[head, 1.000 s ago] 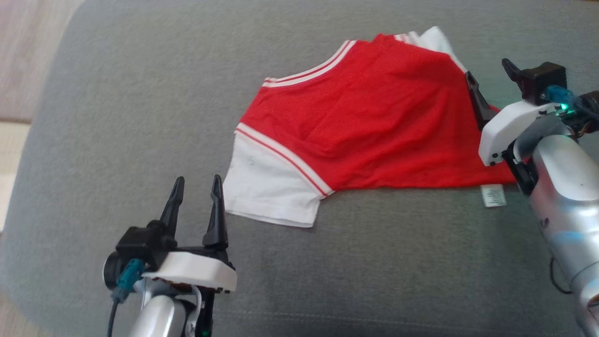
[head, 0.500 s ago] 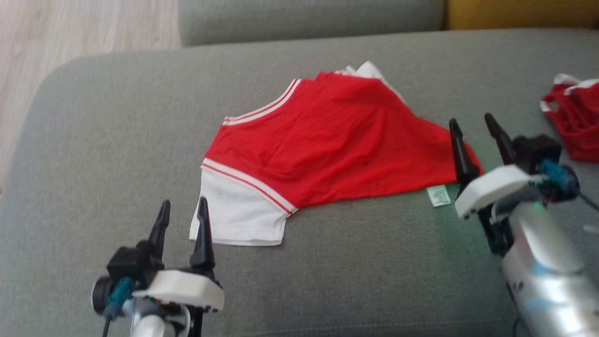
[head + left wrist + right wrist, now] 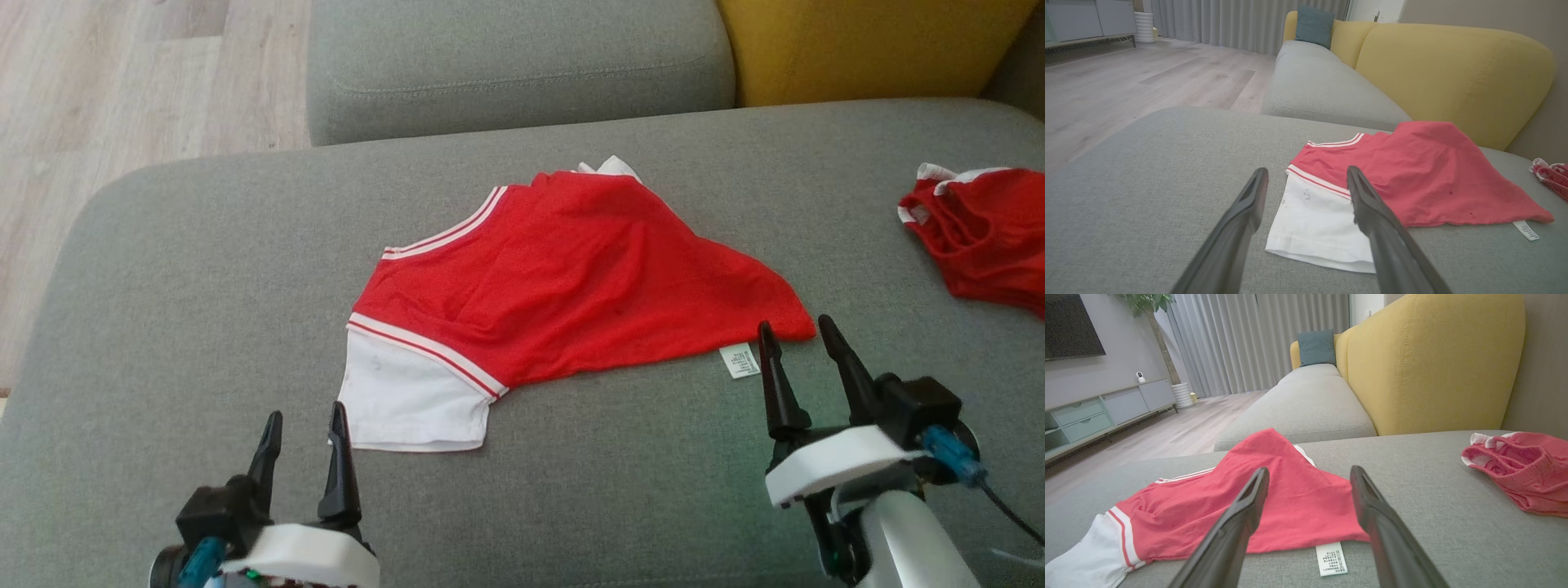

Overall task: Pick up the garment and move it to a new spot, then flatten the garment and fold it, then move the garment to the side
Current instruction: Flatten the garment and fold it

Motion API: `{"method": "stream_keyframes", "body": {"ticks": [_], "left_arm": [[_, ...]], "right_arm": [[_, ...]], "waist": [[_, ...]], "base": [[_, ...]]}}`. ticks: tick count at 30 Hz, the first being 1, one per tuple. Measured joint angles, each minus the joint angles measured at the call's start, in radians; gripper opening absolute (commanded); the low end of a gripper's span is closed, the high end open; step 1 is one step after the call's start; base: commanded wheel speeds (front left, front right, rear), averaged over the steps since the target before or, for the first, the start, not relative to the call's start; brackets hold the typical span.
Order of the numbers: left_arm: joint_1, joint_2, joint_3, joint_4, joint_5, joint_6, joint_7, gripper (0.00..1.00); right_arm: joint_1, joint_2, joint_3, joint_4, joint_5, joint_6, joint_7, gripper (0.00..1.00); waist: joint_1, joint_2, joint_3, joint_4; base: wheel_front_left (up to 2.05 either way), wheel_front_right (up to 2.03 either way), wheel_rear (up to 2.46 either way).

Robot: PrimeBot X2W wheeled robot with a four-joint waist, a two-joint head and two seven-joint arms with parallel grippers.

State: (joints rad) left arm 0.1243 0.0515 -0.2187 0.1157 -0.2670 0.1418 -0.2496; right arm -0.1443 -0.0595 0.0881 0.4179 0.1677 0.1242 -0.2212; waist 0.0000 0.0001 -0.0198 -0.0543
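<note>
The garment (image 3: 571,278) is a red shirt with white sleeves and striped trim, lying folded on the grey cushion (image 3: 204,310); it also appears in the left wrist view (image 3: 1412,171) and the right wrist view (image 3: 1282,498). A white care label (image 3: 740,360) sticks out at its near right corner. My left gripper (image 3: 302,425) hovers open just short of the white sleeve (image 3: 408,400), nothing between its fingers (image 3: 1359,204). Close to the label, my right gripper (image 3: 796,339) is open and empty too.
A second red and white garment (image 3: 980,237) lies bunched at the cushion's right edge. Behind are another grey seat cushion (image 3: 514,65) and a yellow backrest (image 3: 865,45). Wooden floor (image 3: 122,98) lies off the cushion's left side.
The head camera has tilted up, bringing the sofa back and the second garment into view. Both grippers have drawn back toward me, the right one off the shirt's right edge.
</note>
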Motion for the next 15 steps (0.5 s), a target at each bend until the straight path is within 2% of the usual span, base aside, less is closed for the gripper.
{"method": "stream_keyframes", "body": {"ticks": [6,15], "left_arm": [[0.024,0.000,0.004,-0.015,0.000,0.008,0.000,1.00],[0.038,0.000,0.004,-0.017,0.000,0.009,0.000,1.00]], "right_arm": [[0.050,0.004,0.018,-0.084,0.031,0.000,0.024,1.00],[0.077,0.007,0.023,-0.114,0.042,0.000,0.039,1.00]], "waist": [[0.0000,0.0000,-0.014,0.006],[0.0000,0.0000,-0.023,0.015]], "base": [[0.00,0.00,0.00],[0.00,0.00,0.00]]}}
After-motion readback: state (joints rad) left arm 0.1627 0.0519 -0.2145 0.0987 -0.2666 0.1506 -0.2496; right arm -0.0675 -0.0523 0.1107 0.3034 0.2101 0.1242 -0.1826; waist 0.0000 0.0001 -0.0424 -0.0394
